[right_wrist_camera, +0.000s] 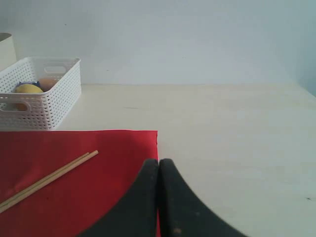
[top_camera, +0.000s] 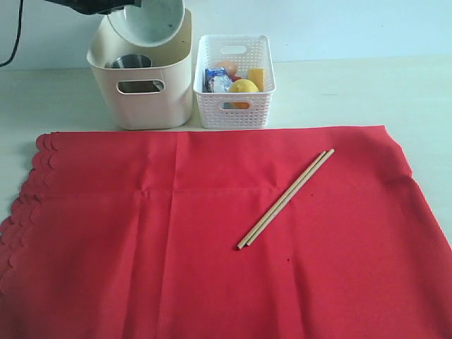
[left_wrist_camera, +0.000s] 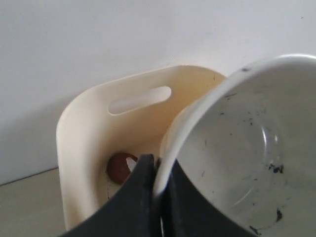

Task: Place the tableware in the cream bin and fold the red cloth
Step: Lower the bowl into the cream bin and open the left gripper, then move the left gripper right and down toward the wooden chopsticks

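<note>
Observer: Foreground: red cloth [top_camera: 176, 247] flat, unfolded, filling the lower frame. Chopsticks [top_camera: 286, 198] lie on it, right of centre. Right gripper [right_wrist_camera: 158, 197] empty, jaws pressed together, near a cloth corner. Step?

Operator: Bowl drop, I judge. Upper left, left gripper [left_wrist_camera: 158, 197] pinches the pale green bowl [top_camera: 152, 18] by its rim, tilted over the cream bin [top_camera: 148, 106]; steel cup [top_camera: 131, 62] inside. Next: lower, release, then fetch chopsticks. Brown item [left_wrist_camera: 118, 168] deep in the bin unclear; left arm cropped.

Left jaws clamped aloft; right jaws closed, aloft too.
</note>
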You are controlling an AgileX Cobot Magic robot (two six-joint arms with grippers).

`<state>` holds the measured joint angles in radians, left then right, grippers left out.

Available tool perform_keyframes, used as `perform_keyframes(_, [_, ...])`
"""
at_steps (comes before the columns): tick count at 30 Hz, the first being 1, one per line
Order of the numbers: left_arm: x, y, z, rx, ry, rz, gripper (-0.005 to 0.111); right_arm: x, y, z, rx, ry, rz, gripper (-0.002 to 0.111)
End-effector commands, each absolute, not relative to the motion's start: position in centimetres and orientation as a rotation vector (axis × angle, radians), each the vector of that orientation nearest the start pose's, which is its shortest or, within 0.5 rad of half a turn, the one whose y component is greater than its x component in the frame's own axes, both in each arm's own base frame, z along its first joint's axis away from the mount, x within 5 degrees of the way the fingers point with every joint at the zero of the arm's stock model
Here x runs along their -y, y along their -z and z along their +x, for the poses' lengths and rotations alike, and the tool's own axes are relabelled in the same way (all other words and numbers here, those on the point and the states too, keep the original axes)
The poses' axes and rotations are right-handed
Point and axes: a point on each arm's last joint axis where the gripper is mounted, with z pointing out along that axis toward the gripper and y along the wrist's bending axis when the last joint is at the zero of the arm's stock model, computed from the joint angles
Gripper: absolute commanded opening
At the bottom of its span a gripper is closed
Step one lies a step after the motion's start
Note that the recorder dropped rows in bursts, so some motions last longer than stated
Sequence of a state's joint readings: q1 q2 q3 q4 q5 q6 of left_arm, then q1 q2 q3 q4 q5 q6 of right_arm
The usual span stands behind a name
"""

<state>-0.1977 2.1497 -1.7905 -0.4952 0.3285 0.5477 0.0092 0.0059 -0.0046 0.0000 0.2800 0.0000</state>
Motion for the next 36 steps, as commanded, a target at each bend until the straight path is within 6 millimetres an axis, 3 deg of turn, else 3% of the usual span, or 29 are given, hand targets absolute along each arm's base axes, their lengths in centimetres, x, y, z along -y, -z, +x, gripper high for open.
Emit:
perform_keyframes(1, [11.5, -23.4, 50.2, -2.113, 0.243, 0.368, 0.0, 0.0, -18.9, 5.5, -1.751, -0.004, -0.005, 0.0])
perform_keyframes(12, [12.1, -21.1, 49.9, -2.205, 0.252, 0.489, 0.003, 0.0, -18.9, 5.5, -1.751, -0.004, -0.005, 0.0])
perform_keyframes(14, [12.1, -21.2, 49.9, -2.202, 0.252, 0.488, 0.013, 0.0, -18.9, 5.5, -1.751, -0.004, -0.005, 0.0])
perform_keyframes(18, [12.0, -21.7, 49.8, -2.189, 0.249, 0.486, 0.044, 0.0, -18.9, 5.5, -1.751, -0.004, -0.005, 0.0])
perform_keyframes(21, [11.8, -22.6, 49.8, -2.169, 0.244, 0.478, 0.066, 0.0, -18.9, 5.5, -1.751, -0.004, -0.005, 0.0])
perform_keyframes(23, [11.6, -23.6, 49.7, -2.147, 0.24, 0.472, 0.074, 0.0, -18.9, 5.5, -1.751, -0.004, -0.005, 0.0])
perform_keyframes(32, [10.8, -29.9, 48.5, -2.044, 0.241, 0.472, 0.077, 0.0, -18.9, 5.5, -1.751, -0.004, -0.005, 0.0])
perform_keyframes(36, [10.8, -31.8, 47.3, -2.051, 0.269, 0.497, 0.077, 0.0, -18.9, 5.5, -1.751, -0.004, -0.005, 0.0])
